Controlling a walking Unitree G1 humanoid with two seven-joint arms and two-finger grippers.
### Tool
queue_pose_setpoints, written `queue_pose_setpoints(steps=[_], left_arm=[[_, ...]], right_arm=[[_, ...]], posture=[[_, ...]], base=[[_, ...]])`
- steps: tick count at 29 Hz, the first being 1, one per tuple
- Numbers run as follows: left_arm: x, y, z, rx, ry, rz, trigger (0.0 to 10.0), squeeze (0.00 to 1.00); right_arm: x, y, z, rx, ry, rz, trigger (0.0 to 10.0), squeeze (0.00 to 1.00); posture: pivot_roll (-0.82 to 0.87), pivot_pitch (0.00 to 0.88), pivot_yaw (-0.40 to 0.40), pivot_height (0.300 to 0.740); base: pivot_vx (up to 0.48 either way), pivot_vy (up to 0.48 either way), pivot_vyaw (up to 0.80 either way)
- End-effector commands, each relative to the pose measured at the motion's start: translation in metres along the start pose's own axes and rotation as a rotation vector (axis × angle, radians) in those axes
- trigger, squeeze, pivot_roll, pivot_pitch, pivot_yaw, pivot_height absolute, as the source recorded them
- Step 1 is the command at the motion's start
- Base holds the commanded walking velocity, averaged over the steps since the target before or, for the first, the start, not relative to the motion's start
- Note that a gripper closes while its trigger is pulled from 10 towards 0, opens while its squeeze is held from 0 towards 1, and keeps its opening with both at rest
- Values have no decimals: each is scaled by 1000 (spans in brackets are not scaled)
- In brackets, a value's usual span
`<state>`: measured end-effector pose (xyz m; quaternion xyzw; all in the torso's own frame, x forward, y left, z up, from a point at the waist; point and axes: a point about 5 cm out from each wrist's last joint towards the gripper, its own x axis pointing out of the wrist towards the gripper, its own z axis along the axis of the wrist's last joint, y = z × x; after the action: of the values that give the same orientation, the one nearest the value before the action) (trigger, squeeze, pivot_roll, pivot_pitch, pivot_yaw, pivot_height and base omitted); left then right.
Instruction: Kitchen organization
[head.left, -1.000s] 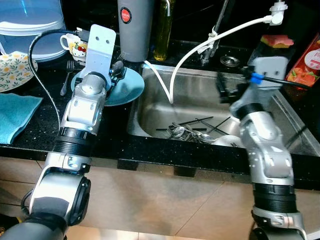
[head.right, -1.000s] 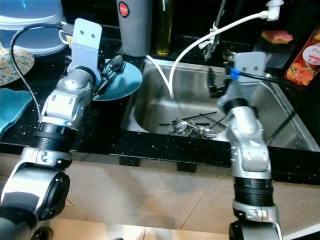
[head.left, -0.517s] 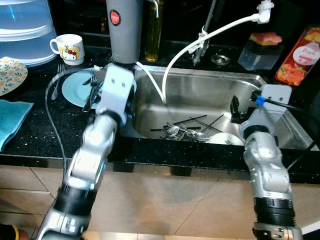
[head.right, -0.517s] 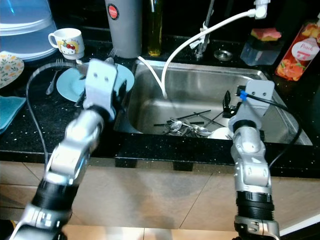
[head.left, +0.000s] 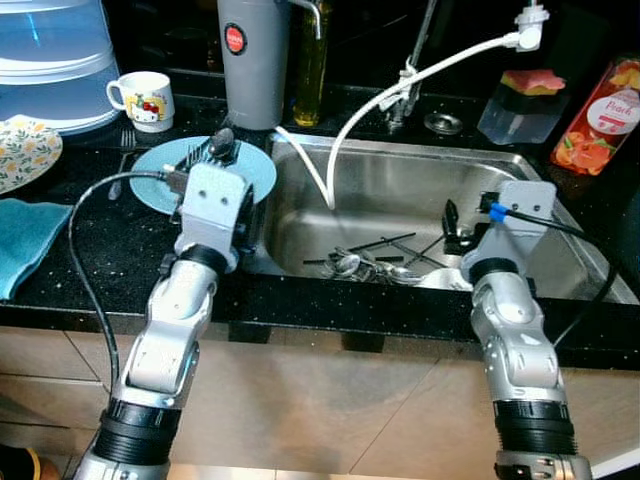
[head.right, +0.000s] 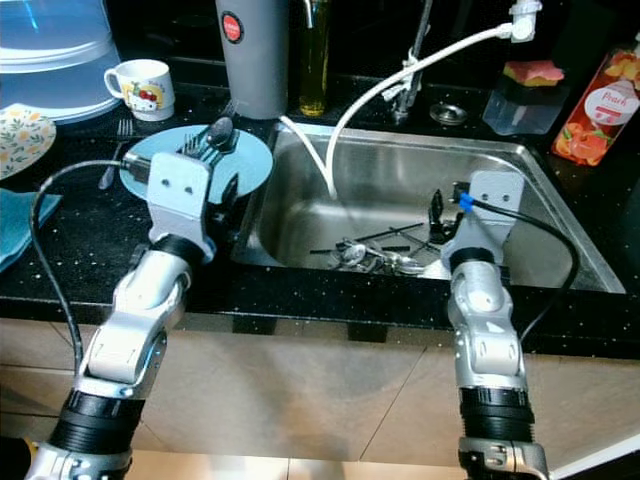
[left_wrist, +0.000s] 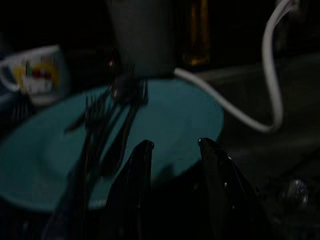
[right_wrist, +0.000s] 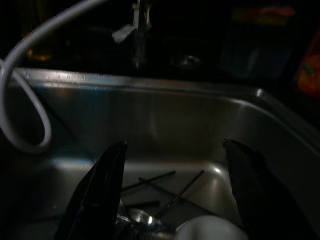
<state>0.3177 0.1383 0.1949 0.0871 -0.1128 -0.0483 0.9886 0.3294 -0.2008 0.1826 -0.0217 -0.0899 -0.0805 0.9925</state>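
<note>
Right gripper (right_wrist: 175, 195), jaws wide and empty above the steel sink's (head.left: 400, 190) cutlery pile (head.left: 375, 265); left gripper (left_wrist: 175, 150) part-open, empty; thin, tangled pieces could slip

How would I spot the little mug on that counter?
Start at the steel sink, then follow the black counter toward the robot's left, past the light-blue plate. Behind it stands a white mug, the only cup, with a cartoon print.
</note>
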Motion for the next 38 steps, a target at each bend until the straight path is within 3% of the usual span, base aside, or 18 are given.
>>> queue_pose_setpoints(steps=[1,11,38], left_arm=[[-2,-2,-4,-18,9,-1,10000,0],[-5,-2,-16,-90,66,14,10000,0],[-4,-2,-20,-69,60,12,10000,0]], right_arm=[[-2,-2,-7,-7,17,-7,10000,0],[-2,-3,-17,5,49,-10,10000,0],[4,2,-18,24,51,-6,10000,0]], posture=[[197,46,-63,740],[194,45,-64,740],[201,29,-65,740]], base=[[0,0,0],[0,0,0],[0,0,0]])
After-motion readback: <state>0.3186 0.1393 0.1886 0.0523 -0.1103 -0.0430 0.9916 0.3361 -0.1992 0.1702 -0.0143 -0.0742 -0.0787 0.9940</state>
